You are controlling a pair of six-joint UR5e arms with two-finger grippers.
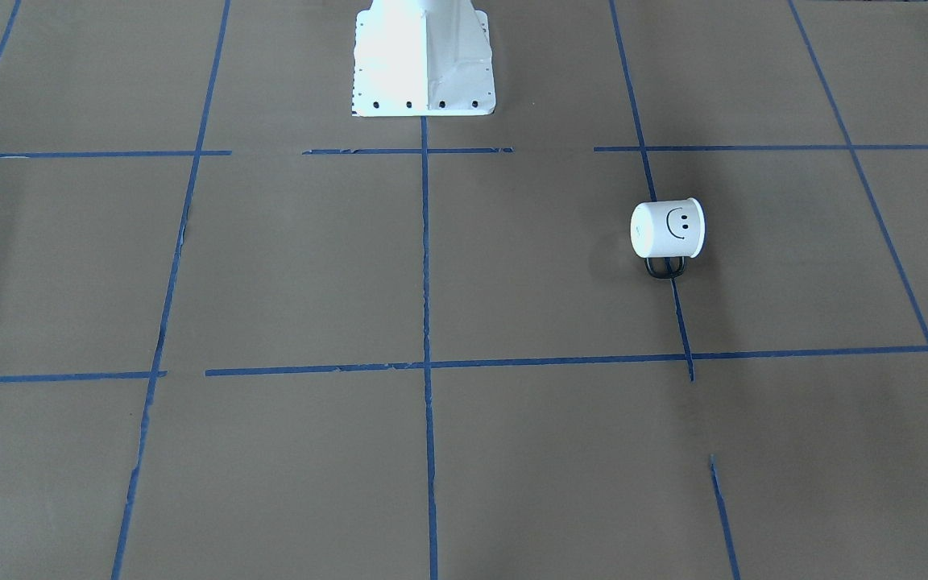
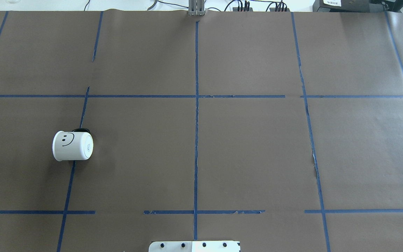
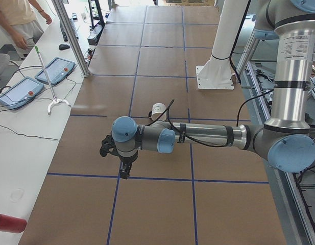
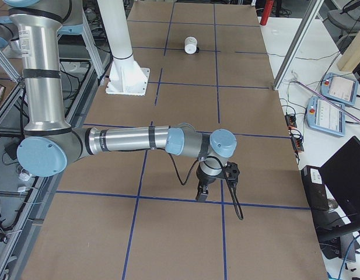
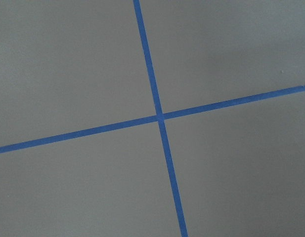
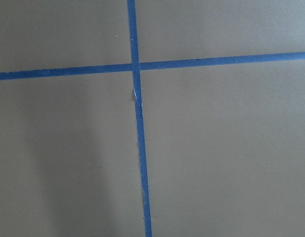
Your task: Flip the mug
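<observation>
The mug (image 1: 668,228) is white with a black smiley face and lies on its side on the brown paper, its black handle (image 1: 664,268) pointing away from the robot. It also shows in the overhead view (image 2: 72,146), on the robot's left half, with its flat base turned toward the table's centre. The left gripper (image 3: 124,172) hangs over the table well short of the mug (image 3: 158,109). The right gripper (image 4: 201,195) hangs far from the mug (image 4: 191,45). Both grippers show only in side views, so I cannot tell whether they are open or shut. The wrist views show only paper and tape.
Blue tape lines (image 2: 196,115) divide the brown paper into squares. The white robot pedestal (image 1: 424,60) stands at the middle of the robot's side. A side table with teach pendants (image 3: 55,70) and a person (image 3: 17,20) lies beyond the far edge.
</observation>
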